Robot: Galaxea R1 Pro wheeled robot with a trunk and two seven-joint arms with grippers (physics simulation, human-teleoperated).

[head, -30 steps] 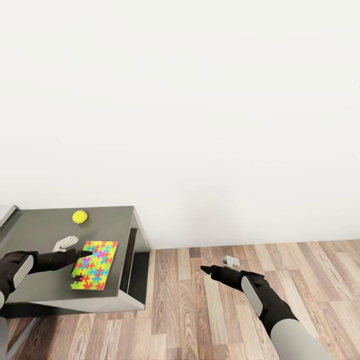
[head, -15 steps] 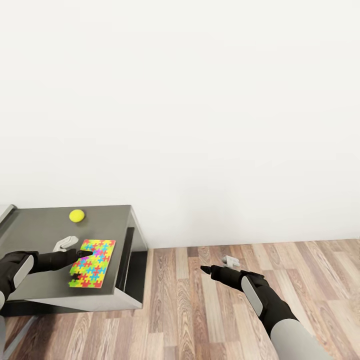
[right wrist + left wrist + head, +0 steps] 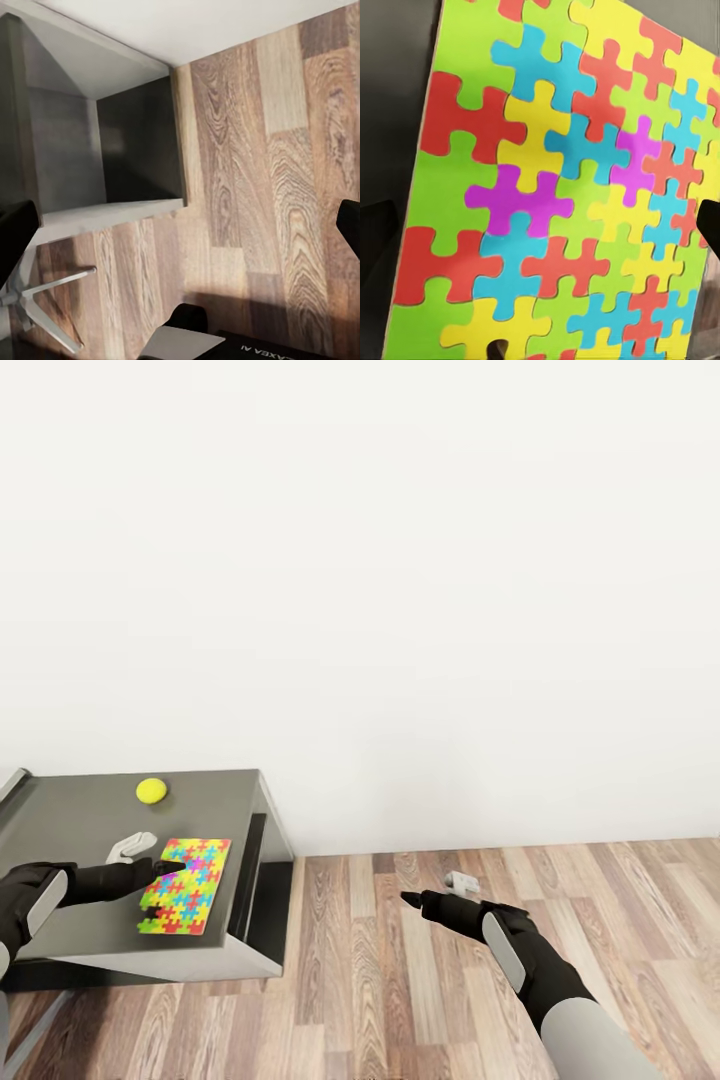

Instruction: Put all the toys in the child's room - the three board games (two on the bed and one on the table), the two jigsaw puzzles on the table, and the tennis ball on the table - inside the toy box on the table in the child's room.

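From the head view, a jigsaw puzzle (image 3: 184, 873) lay flat near the table's (image 3: 70, 930) right edge, with the tennis ball (image 3: 152, 790) toward the far edge. The left gripper (image 3: 165, 868) hovered spread over the puzzle, gripping nothing.

The left wrist view showed the puzzle (image 3: 562, 187) close beneath.

The right wrist view showed the right gripper's fingers parted over the wood floor (image 3: 262, 172), empty.

We see a plain white wall (image 3: 400, 560) filling most of the head view, evenly lit, meeting a wood-plank floor (image 3: 420, 980) in brown and grey tones. A dark grey table (image 3: 70, 815) stands against the wall, its right end panel slanting. Under it, a dark recess (image 3: 139, 142) and thin pale metal legs (image 3: 45, 300).
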